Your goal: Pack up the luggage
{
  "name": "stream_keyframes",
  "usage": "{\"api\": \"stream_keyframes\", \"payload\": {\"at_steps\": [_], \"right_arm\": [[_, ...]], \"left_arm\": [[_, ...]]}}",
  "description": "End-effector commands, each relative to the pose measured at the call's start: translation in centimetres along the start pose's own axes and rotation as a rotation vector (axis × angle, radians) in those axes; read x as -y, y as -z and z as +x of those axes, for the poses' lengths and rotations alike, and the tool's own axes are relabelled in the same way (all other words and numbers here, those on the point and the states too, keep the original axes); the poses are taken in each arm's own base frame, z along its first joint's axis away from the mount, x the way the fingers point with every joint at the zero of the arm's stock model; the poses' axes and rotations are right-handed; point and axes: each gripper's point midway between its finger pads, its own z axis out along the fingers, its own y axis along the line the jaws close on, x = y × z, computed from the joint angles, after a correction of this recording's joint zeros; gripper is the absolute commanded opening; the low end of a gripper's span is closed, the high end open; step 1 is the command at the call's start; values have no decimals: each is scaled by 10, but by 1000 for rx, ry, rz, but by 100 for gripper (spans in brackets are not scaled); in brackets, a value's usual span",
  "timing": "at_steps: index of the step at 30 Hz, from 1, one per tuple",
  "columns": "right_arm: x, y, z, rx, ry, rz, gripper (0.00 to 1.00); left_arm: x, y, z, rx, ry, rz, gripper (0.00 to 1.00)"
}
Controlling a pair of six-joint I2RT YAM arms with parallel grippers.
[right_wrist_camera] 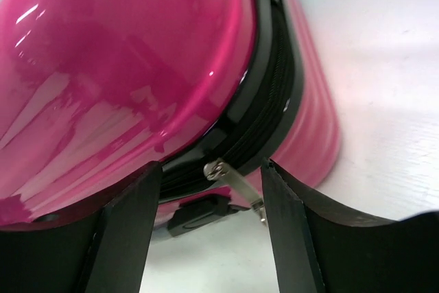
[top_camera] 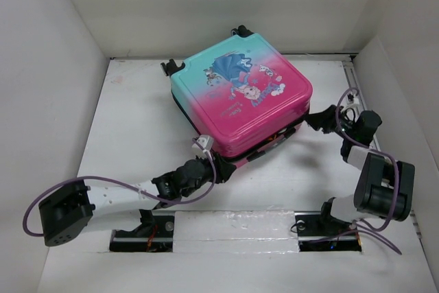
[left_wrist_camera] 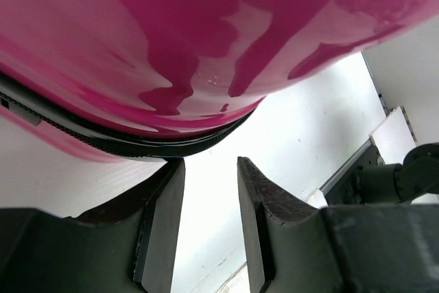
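The luggage (top_camera: 240,97) lay flat and closed on the white table (top_camera: 130,135), centre to far, printed face up. The left hand (left_wrist_camera: 209,169) sat at its near-left corner, fingers parted with nothing between them, tips just short of the black zip seam (left_wrist_camera: 103,138). The right hand (right_wrist_camera: 211,169) stood at the near-right side, fingers apart. A metal zip pull (right_wrist_camera: 236,186) lay between them, ungripped.

Interior of luggage (top_camera: 240,97) unseen
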Motion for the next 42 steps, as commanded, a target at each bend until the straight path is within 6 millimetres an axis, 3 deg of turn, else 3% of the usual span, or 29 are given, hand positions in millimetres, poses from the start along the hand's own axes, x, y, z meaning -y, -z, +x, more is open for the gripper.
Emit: {"api": "stream_keyframes", "payload": {"at_steps": [1, 4, 7, 8, 13, 18, 20, 23, 24, 26, 32, 33, 34, 35, 37, 38, 40, 42], "right_arm": [[-20, 5, -5, 29, 52, -94, 66], [-21, 7, -4, 45, 63, -93, 66], [-5, 2, 3, 40, 6, -47, 62], [-9, 1, -6, 81, 46, -73, 60], [-23, 0, -2, 92, -1, -199, 53], [-16, -1, 24, 75, -101, -212, 55], [-23, 0, 27, 92, -87, -246, 55], [-27, 0, 33, 92, -126, -274, 45], [-26, 0, 35, 89, -134, -271, 37], [-29, -2, 33, 97, -113, -276, 36], [-38, -4, 3, 136, -24, -272, 56], [-25, -8, 7, 121, -90, -202, 58], [-19, -9, 5, 117, -81, -166, 59], [-18, -7, -2, 135, 37, -131, 62], [7, -7, 12, 94, -7, 42, 63], [13, -3, 10, 99, 27, 100, 66], [2, 4, -5, 161, 99, 128, 68], [-3, 4, -7, 154, 125, 123, 68]], "left_arm": [[22, 3, -21, 78, -6, 93, 32], [21, -1, -18, 71, -20, 84, 32], [25, -6, -17, 57, -24, 86, 32], [24, -7, -13, 41, -28, 88, 32], [28, -7, -17, 55, -10, 102, 32], [32, -10, -23, 71, -8, 92, 31], [32, -10, -23, 71, -8, 92, 31], [35, -12, -28, 82, -15, 87, 31], [36, -14, -29, 82, -15, 87, 31], [35, -14, -30, 88, -15, 80, 31], [37, -16, -31, 88, -15, 80, 31], [35, -16, -29, 82, -18, 74, 31], [34, -16, -31, 88, -17, 67, 31], [34, -15, -31, 87, -18, 66, 31], [30, -13, -31, 92, -18, 57, 31], [27, -12, -31, 99, -17, 50, 31], [26, -12, -32, 107, -17, 41, 31], [23, -12, -31, 100, -30, 33, 31]]}}
